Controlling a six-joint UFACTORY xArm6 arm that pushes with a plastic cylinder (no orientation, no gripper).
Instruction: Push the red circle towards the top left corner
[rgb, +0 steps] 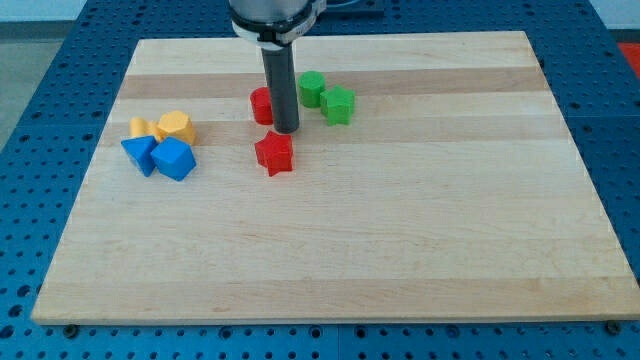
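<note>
Red and cylindrical, the round plastic block (261, 105) sits near the pale wooden board's (400, 250) top centre, the dark rod's tip (287, 130), holding nothing, touching its right side, the top left corner well off.

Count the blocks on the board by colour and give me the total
Red: 2, the red circle and red star, with my tip between them
Green: 2
Yellow: 2
Blue: 2
Total: 8
</note>
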